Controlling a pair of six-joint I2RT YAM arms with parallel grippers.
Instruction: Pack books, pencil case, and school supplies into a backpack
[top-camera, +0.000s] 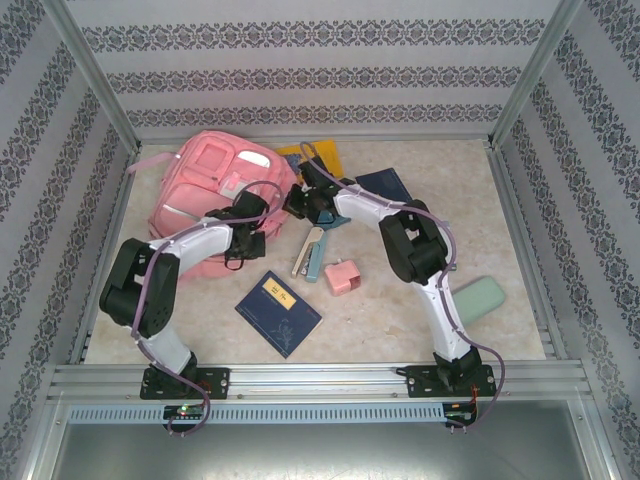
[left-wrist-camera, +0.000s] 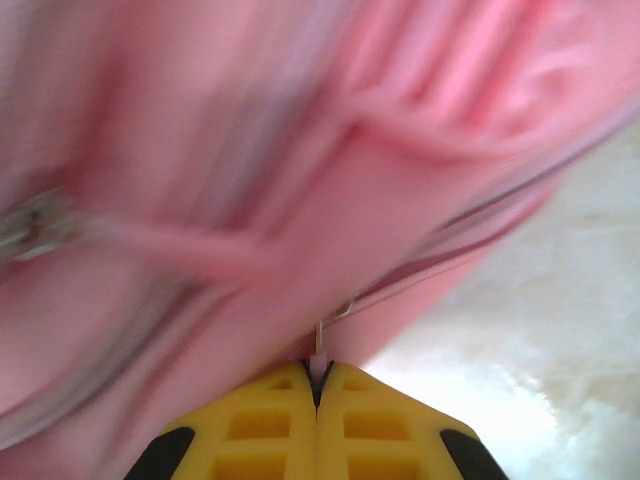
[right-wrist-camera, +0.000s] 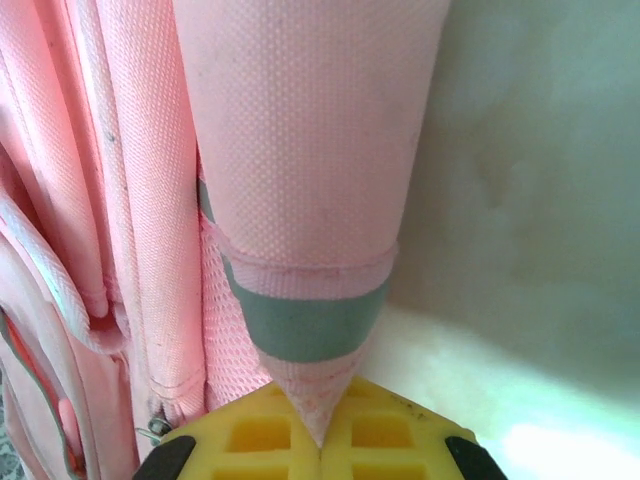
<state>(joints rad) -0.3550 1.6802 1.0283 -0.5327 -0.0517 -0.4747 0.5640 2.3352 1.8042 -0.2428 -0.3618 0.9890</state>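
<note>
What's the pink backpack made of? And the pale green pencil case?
The backpack looks like matte woven cloth: a tiny dotted weave and stitched seams show. The pencil case looks smooth and plain, maybe plastic or silicone; too small to tell.

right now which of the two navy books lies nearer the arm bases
The navy book with the yellow label showing, in the foreground; the other navy book sits much farther back.
</note>
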